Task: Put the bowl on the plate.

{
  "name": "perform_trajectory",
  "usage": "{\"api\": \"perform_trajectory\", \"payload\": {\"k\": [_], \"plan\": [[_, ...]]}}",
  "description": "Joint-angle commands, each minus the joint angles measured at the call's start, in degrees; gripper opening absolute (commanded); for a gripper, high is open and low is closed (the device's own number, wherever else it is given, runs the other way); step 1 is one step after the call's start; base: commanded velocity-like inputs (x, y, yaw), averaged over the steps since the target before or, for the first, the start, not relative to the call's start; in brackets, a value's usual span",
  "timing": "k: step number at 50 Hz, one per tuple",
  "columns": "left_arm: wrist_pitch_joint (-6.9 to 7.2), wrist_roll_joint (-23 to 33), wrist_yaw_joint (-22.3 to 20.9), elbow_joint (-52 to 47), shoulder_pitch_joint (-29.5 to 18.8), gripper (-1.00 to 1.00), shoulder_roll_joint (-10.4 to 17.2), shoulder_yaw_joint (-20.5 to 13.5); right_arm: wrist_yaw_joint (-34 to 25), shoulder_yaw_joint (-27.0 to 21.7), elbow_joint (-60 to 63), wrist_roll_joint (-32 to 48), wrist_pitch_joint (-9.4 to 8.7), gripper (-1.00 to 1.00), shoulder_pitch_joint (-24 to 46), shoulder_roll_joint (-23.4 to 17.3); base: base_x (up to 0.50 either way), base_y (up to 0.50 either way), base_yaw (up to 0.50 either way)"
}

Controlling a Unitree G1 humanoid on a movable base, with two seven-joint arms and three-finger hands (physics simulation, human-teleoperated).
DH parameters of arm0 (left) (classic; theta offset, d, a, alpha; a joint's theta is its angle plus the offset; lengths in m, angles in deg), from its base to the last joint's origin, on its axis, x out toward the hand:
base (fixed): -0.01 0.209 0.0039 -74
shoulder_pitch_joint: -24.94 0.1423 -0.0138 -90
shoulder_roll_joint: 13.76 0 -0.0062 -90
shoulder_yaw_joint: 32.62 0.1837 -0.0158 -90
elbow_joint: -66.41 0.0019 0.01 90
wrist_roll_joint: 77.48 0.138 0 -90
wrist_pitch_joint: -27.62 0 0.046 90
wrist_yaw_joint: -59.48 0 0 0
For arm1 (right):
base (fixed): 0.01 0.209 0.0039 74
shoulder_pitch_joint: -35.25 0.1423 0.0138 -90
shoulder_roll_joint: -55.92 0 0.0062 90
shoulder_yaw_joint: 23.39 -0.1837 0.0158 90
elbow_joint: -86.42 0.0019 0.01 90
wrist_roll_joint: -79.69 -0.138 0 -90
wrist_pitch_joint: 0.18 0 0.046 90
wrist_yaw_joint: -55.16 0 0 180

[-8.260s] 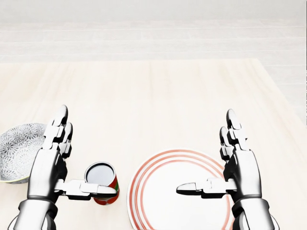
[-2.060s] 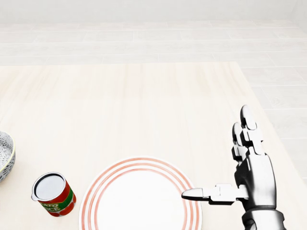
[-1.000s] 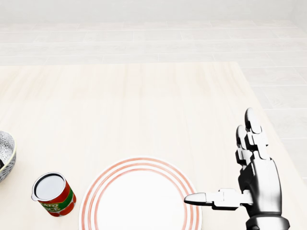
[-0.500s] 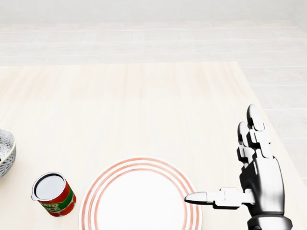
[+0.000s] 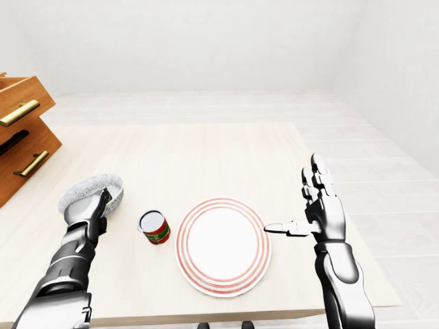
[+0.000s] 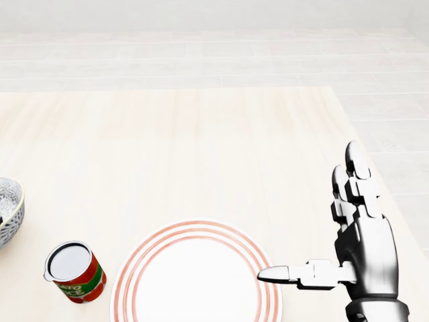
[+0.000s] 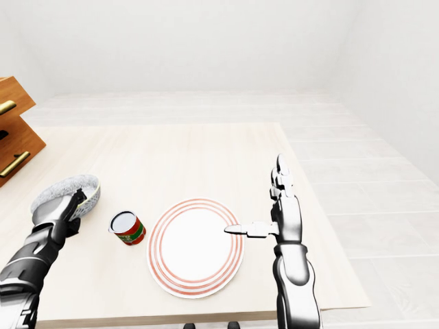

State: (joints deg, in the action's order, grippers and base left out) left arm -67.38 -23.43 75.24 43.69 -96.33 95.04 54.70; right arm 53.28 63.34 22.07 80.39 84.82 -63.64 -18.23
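So the left hand [image 5: 86, 212] is pinching the rim of the grey patterned ceramic bowl [image 5: 90, 186]. The bowl sits tilted at the left of the pale wooden worktop [image 5: 206, 151], with the red tomato can [image 5: 154, 227] between it and the white red-ringed round plate [image 5: 223, 245]. The right hand [image 5: 321, 216] is spread flat, thumb tip at the plate's right edge.
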Motion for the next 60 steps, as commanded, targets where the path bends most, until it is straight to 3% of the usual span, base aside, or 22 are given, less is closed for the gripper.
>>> {"api": "perform_trajectory", "payload": {"k": [1,10,18,22,23,25,27,39,49,60], "plan": [[0.00,0.60,2.13,-3.75,1.30,-1.00,0.20,-0.92,0.02,0.09,-0.04,0.03,0.00,1.00,-0.29,0.04,0.00,0.00,0.00],[0.00,1.81,2.36,-6.70,2.84,-1.00,0.42,-1.40,0.06,0.09,0.16,-0.02,0.00,1.00,-0.90,0.13,0.00,0.00,0.00],[0.31,3.07,-0.30,-14.32,5.21,-1.00,0.52,-2.79,0.14,0.13,-0.16,0.10,0.00,1.00,-1.11,0.16,0.00,0.00,0.00],[1.68,4.02,-3.06,-20.48,7.26,-1.00,0.19,-3.94,0.17,0.06,-0.12,0.06,0.00,1.00,-1.09,0.16,0.00,0.00,0.00],[2.66,5.72,-3.26,-22.45,7.97,-1.00,0.43,-3.55,0.17,0.07,-0.16,0.10,0.00,1.00,-1.08,0.14,0.00,0.00,0.00],[2.59,4.69,-5.41,-25.93,9.10,-1.00,-0.63,-5.10,0.14,0.05,-0.20,0.02,0.00,1.00,-1.14,0.19,0.00,0.00,0.00],[3.96,6.39,-7.08,-29.57,10.18,-1.00,-1.07,-5.27,0.12,0.09,-0.40,0.10,0.00,1.00,-1.22,0.14,0.00,0.00,0.00],[6.49,9.52,-17.67,-46.50,13.77,-1.00,-4.49,-8.72,0.00,-0.05,-0.04,-0.01,0.00,1.00,-1.57,0.17,0.00,0.00,0.00],[6.48,11.42,-27.07,-58.86,14.43,-1.00,-6.50,-11.18,-0.10,-0.15,-0.03,-0.13,0.00,1.00,-1.92,0.20,0.00,0.00,0.00],[5.48,12.62,-31.16,-64.43,14.90,-1.00,-8.63,-11.89,-0.39,-0.76,0.26,-0.56,0.00,1.00,-1.88,0.17,0.00,0.00,0.00]]}}
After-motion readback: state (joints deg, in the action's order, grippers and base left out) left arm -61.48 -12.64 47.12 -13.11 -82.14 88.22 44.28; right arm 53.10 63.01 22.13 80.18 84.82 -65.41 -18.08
